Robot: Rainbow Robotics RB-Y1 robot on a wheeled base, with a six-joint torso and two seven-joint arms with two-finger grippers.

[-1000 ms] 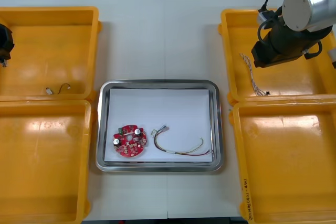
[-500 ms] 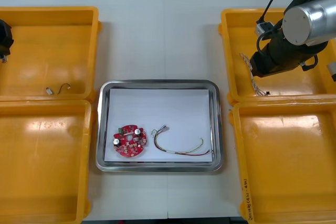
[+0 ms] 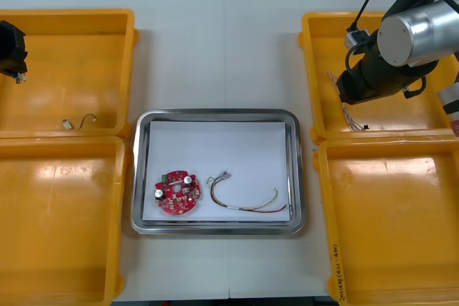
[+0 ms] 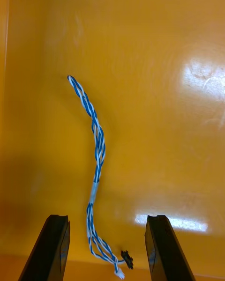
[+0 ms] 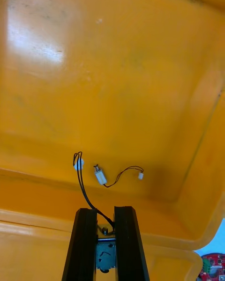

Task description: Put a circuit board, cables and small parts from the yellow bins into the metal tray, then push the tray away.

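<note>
In yellow bin (image 3: 310,69) right of metal tray (image 3: 215,115), far row: twisted blue and white cable (image 4: 97,154), loose on bin floor. Judged light, limp and thin; likely to droop and swing. Best hold: mid-length, near pale sleeve, pinched low. Right end effector (image 4: 107,221) released, straddling cable's connector end. Front view hides that under arm; right wrist view shows it. Left end effector (image 5: 105,210), over bin left of tray, apparently clenched on black cable (image 5: 83,187).

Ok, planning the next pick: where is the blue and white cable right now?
The blue and white cable lies in the far yellow bin on the robot's right, near its inner wall, one end between the fingers of the open right gripper.
</note>
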